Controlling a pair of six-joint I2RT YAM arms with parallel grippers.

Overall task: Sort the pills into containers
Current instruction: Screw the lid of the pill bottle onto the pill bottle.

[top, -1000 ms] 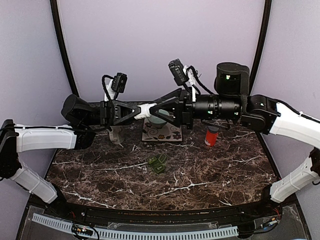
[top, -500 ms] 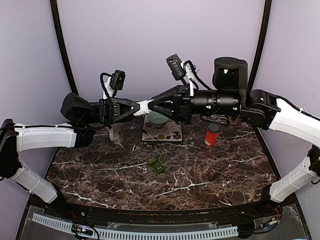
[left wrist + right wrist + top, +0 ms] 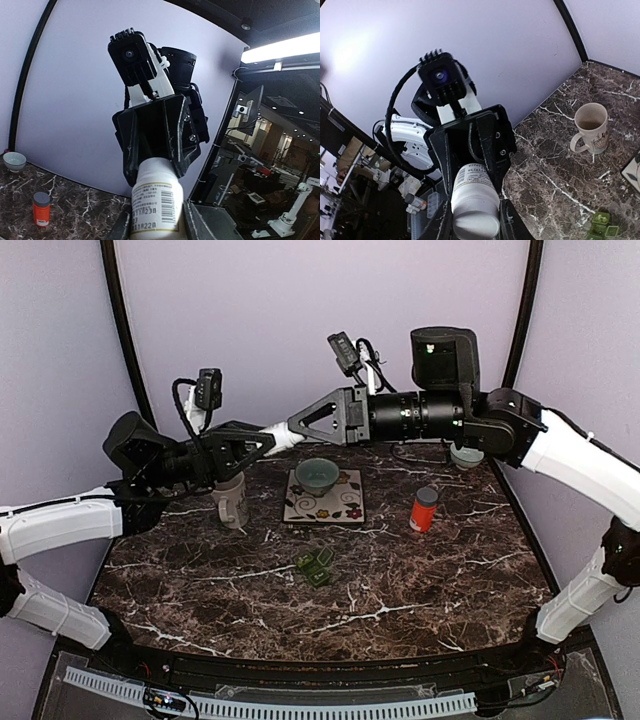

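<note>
The left fingers (image 3: 245,428) and right fingers (image 3: 318,406) are each gripping one end of the white plastic pill bottle (image 3: 283,435) above the pale green bowl (image 3: 316,475), likely for uncapping; the dark green plastic pill box (image 3: 314,566) is lying on the worktop (image 3: 440,580), nearward of that bowl

High above the desk (image 3: 430,585), the left gripper (image 3: 266,439) and the right gripper (image 3: 297,429) face each other, both clamped on one white bottle (image 3: 282,435). On the desk are the dark green pill box (image 3: 314,566), a mug (image 3: 231,502), a pale green bowl (image 3: 316,475) and an orange bottle (image 3: 424,510).
</note>
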